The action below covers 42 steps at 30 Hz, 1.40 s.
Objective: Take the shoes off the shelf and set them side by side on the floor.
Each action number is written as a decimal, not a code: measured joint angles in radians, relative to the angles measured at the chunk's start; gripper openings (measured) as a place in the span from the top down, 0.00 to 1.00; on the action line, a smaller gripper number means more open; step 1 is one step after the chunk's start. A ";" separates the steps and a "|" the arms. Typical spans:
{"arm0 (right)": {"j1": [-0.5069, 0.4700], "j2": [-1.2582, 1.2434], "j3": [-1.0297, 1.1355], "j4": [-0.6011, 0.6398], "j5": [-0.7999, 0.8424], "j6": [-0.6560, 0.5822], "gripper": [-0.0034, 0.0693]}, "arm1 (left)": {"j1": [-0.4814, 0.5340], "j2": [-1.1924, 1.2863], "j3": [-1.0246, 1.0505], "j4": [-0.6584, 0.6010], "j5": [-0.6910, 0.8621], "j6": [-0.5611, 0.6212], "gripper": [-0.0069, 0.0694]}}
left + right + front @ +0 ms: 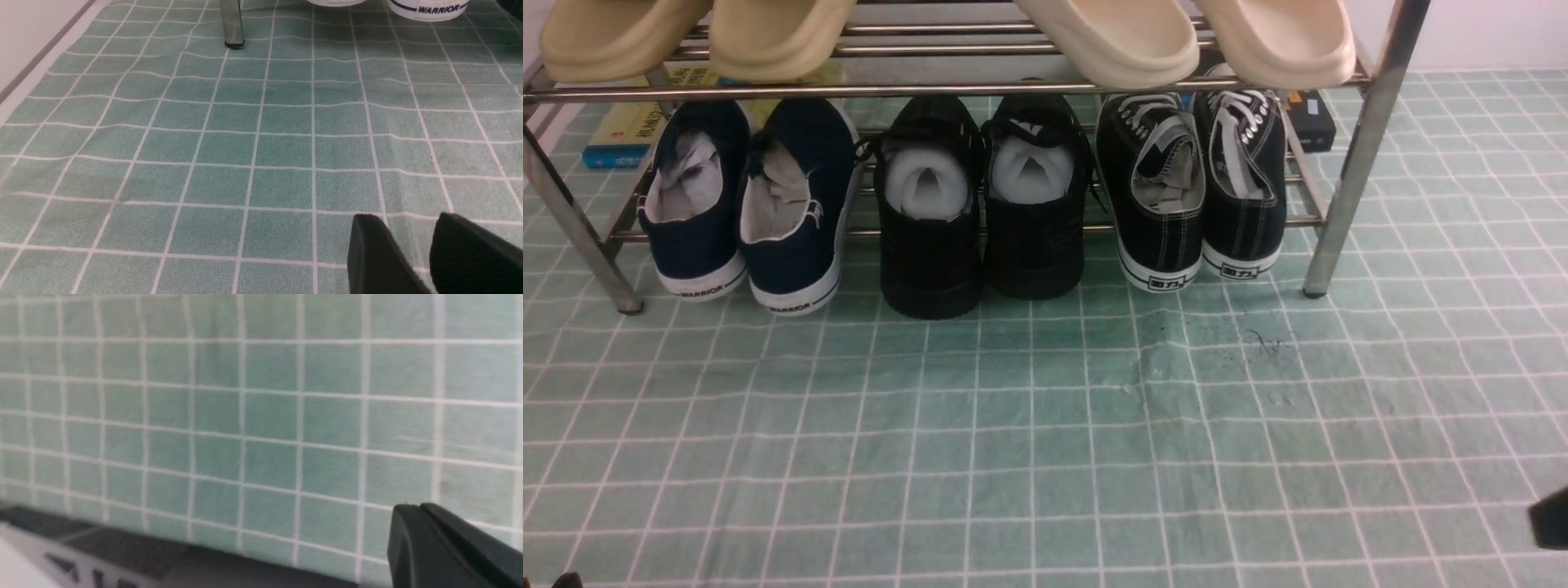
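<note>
- Pale green cloth floor with a thin white grid point(1045, 457) fills the whole foreground, a bit wrinkled in the middle, with a dark scuff near the rack's right leg. No shoes on the open part of it.
- Shiny metal tube shelf point(1342, 204) stands at the back, with two tiers of horizontal bars and straight legs planted on the cloth.
- Black canvas low-top sneakers with white laces and white soles point(1168, 229) sit at the right end of the lower tier, side by side and touching, heels toward the camera and tipped down over the front bar.
- Navy white-soled pair marked WARRIOR point(792, 245) is at the left end of that tier, and the all-black pair with white stuffing inside point(931, 253) is in the middle.
- Top tier has tan foam slippers point(768, 37) on the left and cream foam slippers point(1119, 41) on the right.
- Yellow and blue book point(625, 131) lies behind the rack on the left, and a small black box point(1311, 118) behind it on the right.
- Left gripper point(410, 220) hangs low over bare cloth, fingers spread apart with nothing between them.
- Right gripper point(421, 508) is over bare cloth too, fingers pinched together on nothing.
</note>
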<state>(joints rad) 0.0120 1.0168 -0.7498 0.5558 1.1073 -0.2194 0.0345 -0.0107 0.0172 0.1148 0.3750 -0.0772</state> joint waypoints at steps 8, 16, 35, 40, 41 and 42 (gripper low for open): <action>0.075 0.221 -0.149 0.146 0.041 -0.160 0.82 | 0.000 0.000 0.000 0.000 0.000 0.000 0.59; 0.390 0.419 -0.457 -0.141 -0.026 0.138 0.64 | 0.000 0.000 0.000 0.001 0.000 0.000 0.59; 0.588 0.893 -1.067 -0.619 -0.199 0.382 0.42 | 0.000 0.000 0.000 0.001 0.000 0.000 0.59; 0.588 0.938 -1.070 -0.666 -0.234 0.383 0.42 | 0.000 0.000 0.000 0.001 0.000 0.000 0.59; 0.588 0.943 -1.070 -0.668 -0.234 0.384 0.42 | 0.000 0.000 0.000 0.001 0.000 0.000 0.59; 0.588 0.947 -1.070 -0.670 -0.234 0.387 0.42 | 0.000 0.000 0.000 0.001 0.000 0.000 0.59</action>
<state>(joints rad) 0.5999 1.9638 -1.8198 -0.1146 0.8729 0.1679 0.0345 -0.0107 0.0172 0.1160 0.3750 -0.0772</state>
